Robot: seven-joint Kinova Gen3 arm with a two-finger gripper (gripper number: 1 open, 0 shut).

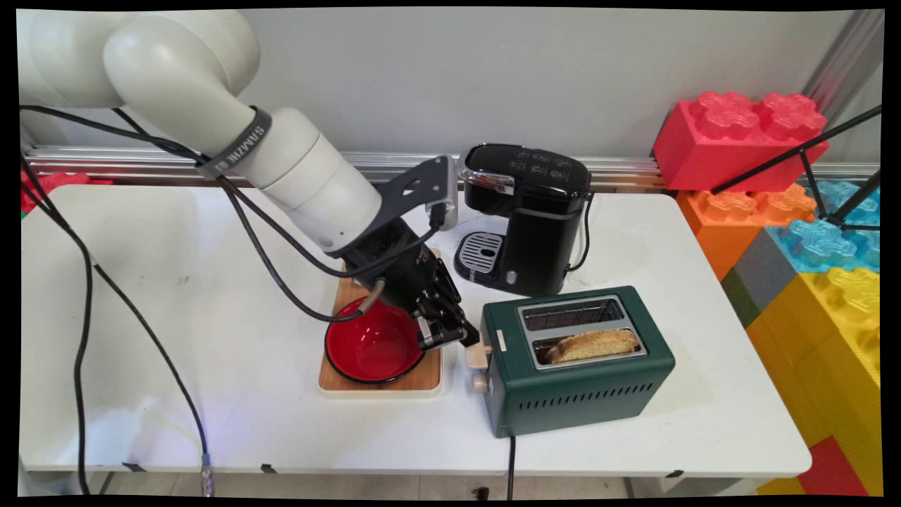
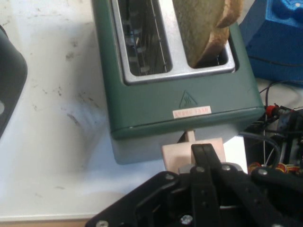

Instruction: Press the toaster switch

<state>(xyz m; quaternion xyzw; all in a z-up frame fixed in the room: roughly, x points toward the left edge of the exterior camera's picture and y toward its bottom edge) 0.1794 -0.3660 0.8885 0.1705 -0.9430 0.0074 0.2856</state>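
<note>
Black gripper (image 1: 470,339) fingers, drawn together, rest on the beige lever (image 1: 479,355) at the end of the green toaster (image 1: 577,391), which holds a bread slice (image 1: 593,344) in its near slot and stands beside a red bowl (image 1: 373,345) on a wooden tray (image 1: 422,380).

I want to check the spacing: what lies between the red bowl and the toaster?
In the main view, the claw lies there, at the toaster's lever, beside the bowl.
</note>
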